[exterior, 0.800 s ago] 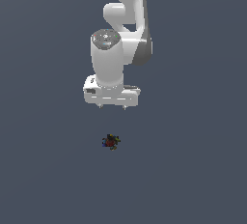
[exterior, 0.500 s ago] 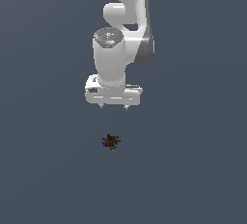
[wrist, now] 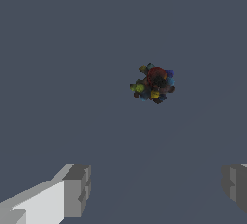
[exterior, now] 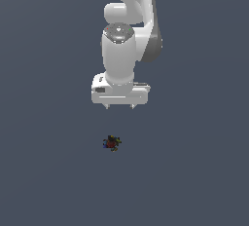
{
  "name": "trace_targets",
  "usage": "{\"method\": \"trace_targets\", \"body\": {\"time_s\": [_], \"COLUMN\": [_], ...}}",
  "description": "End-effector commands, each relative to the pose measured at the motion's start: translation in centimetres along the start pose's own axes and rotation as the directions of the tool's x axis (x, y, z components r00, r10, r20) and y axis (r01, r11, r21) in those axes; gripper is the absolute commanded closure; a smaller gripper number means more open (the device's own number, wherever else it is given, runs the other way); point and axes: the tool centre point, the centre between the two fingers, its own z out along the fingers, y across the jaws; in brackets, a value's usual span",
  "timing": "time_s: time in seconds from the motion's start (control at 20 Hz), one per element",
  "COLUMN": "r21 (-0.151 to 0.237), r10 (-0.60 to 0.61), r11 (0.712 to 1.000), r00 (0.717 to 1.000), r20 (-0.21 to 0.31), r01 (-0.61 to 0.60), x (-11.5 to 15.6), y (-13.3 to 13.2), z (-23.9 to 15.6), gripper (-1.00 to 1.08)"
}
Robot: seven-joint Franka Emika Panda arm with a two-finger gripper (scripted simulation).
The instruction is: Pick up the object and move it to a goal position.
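— Where is the object (exterior: 112,143) lying?

— It is lying alone on the flat grey floor (exterior: 44,171), in the exterior view a bit below the middle. It is a tiny dark lump with a red centre and yellow, green and blue specks (the wrist view is showing these colours clearly (wrist: 153,83)).

— And the gripper (exterior: 120,106)?

— It is hanging above the object, pointing down, clearly apart from it and touching nothing. The white arm (exterior: 131,6) is rising from it out of the picture.

— How are the fingers standing?

— They are standing wide apart and holding nothing. In the wrist view one fingertip (wrist: 76,190) is showing at each lower corner, with bare floor between them, and the object is lying beyond the gap, about midway between the two fingers.
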Motion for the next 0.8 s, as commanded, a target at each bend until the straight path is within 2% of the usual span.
{"method": "trace_targets", "body": {"time_s": [0.0, 0.35, 0.75], "r21": [0.000, -0.002, -0.006], "r10": [-0.002, -0.056, -0.190], "r11": [1.000, 0.998, 0.982], "r00": [1.000, 0.998, 0.982], "r20": [0.000, 0.002, 0.006], "r01": [0.002, 0.056, 0.190], "x": [0.0, 0.5, 1.5], "y": [0.0, 0.2, 0.5], "z": [0.0, 0.5, 1.6], "gripper": [-0.92, -0.92, -0.92]}}
